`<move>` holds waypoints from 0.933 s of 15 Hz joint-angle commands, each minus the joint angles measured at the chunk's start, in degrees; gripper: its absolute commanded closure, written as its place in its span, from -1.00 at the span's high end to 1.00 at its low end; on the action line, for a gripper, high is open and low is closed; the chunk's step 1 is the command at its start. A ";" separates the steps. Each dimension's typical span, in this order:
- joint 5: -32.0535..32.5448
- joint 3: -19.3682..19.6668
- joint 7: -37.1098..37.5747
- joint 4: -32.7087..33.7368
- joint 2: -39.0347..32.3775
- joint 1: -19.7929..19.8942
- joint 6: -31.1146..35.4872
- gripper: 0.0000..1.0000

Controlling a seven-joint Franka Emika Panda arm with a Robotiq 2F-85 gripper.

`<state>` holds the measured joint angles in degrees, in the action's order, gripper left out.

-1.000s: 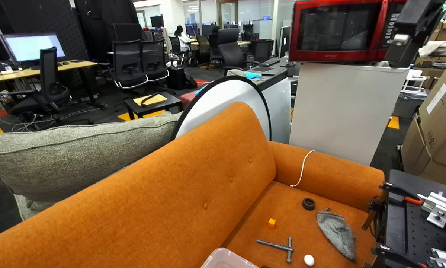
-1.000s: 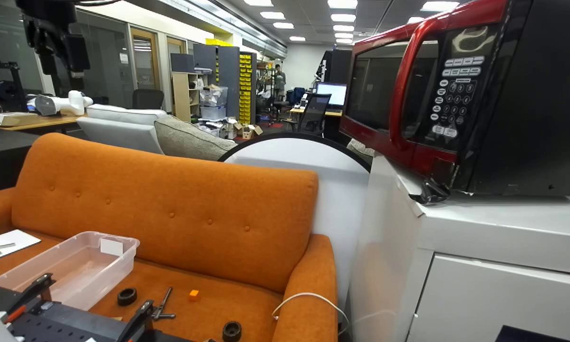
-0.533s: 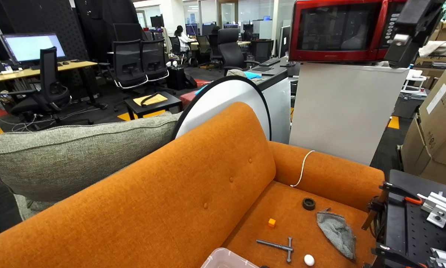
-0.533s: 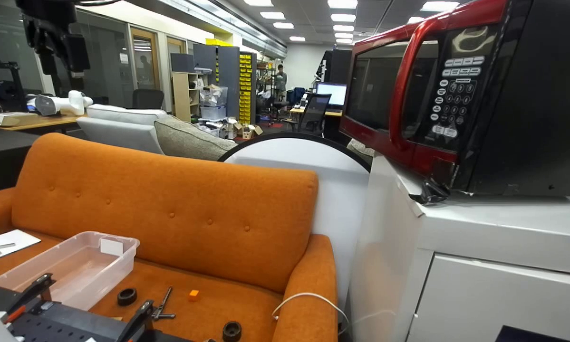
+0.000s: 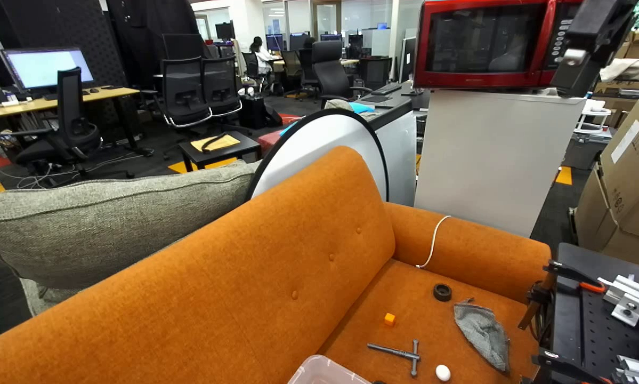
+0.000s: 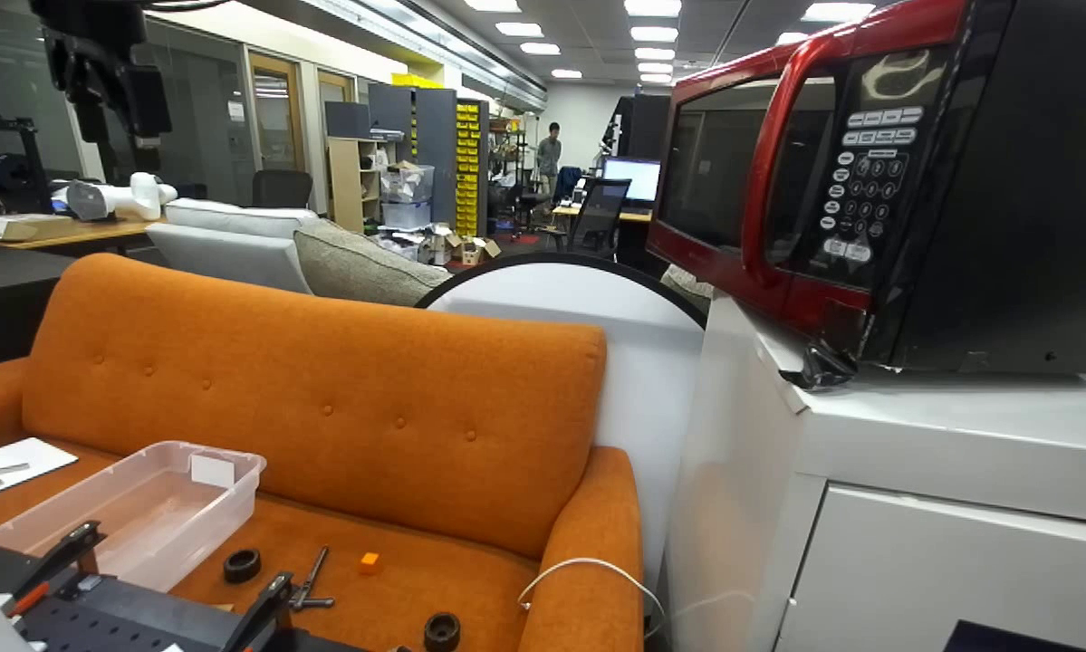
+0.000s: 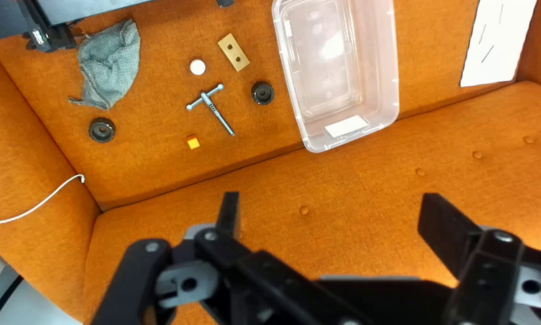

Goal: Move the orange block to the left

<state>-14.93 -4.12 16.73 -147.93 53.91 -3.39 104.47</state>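
The orange block is a tiny bright cube on the orange sofa seat. It also shows in an exterior view and in the wrist view, left of centre. The grey T-shaped tool lies close beside it. My gripper is open with nothing between its fingers. It hangs high above the sofa, well away from the block, at the upper left in an exterior view. Its dark fingers show partly at the upper right in an exterior view.
On the seat are a white ball, a brass plate, two black rings, a grey cloth and a clear bin. The sofa backrest rises behind. A dark table with clamps borders the front.
The gripper, the block and the other things on the sofa have not moved. Only a person far in the background has shifted to the right.
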 commanded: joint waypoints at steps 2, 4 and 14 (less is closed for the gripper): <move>4.04 -3.13 -0.67 -2.73 -5.37 3.85 2.82 1.00; -0.74 -0.77 -0.76 0.22 -0.01 1.22 -0.41 1.00; 2.08 -2.48 -0.31 -8.60 -6.07 3.14 5.13 1.00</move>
<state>-13.84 -4.70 16.72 -152.18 51.08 -2.33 105.75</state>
